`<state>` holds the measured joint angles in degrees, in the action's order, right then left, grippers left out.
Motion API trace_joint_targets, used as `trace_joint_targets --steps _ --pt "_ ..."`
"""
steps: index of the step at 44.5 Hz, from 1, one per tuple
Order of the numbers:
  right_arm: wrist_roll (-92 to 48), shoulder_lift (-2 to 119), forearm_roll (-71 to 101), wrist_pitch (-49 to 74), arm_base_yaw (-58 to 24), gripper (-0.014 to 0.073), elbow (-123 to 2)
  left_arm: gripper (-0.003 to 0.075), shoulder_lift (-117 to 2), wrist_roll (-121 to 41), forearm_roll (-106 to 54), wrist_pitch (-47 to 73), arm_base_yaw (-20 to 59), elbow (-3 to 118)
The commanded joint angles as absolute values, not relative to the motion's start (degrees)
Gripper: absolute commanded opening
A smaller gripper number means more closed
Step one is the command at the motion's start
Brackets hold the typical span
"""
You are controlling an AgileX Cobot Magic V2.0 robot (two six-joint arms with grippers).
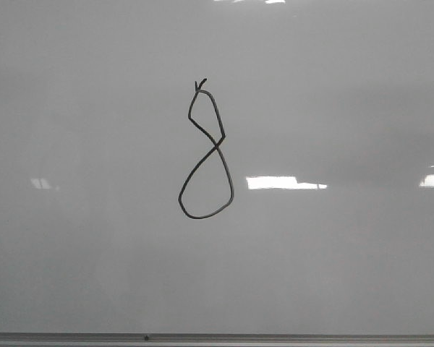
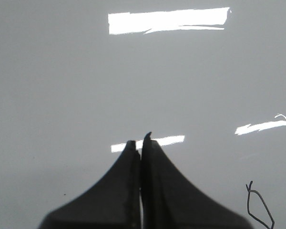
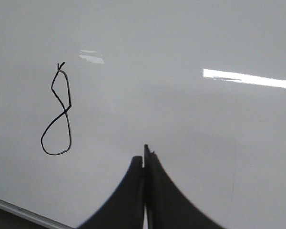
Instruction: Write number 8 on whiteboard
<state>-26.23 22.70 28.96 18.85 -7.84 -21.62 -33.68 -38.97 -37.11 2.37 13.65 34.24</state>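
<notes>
The number 8 (image 1: 217, 147) is drawn in thin black line in the middle of the whiteboard (image 1: 333, 87), with a small upper loop, a larger lower loop and a tick on top. Neither gripper shows in the front view. In the left wrist view my left gripper (image 2: 140, 142) is shut with nothing seen between its dark fingers, over bare whiteboard (image 2: 62, 71); only the top of the number 8 (image 2: 248, 190) shows at the picture's edge. My right gripper (image 3: 144, 156) is shut too, over the whiteboard (image 3: 181, 119), apart from the whole number 8 (image 3: 66, 109).
The whiteboard's thin grey metal bottom edge (image 1: 275, 337) runs along the bottom of the front view and also shows in the right wrist view (image 3: 19, 209). Bright light reflections (image 1: 282, 183) lie on the glossy board.
</notes>
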Motion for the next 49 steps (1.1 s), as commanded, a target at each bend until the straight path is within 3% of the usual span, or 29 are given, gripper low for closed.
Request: trace_joint_targets --steps 1,21,29,33,49 --pt "-26.3 22.9 29.9 15.0 -7.5 -0.0068 -23.1 -0.0019 -34.0 -39.0 -37.1 -0.6 13.7 35.9" --pt "-26.3 22.9 29.9 15.0 -7.5 -0.0068 -23.1 -0.0019 -35.4 -38.9 -36.5 -1.4 13.7 35.3" --pt "-26.3 22.9 29.9 15.0 -7.5 -0.0068 -23.1 -0.0019 -34.0 -12.6 -7.9 -2.3 13.7 32.0" --pt "-26.3 22.9 29.9 15.0 -7.5 -0.0068 -23.1 -0.0019 -31.4 -1.5 2.1 -2.3 13.7 28.8" --pt "-26.3 22.9 29.9 15.2 -7.5 -0.0068 -23.1 -0.0019 -9.6 2.3 1.5 5.9 4.2 11.8"
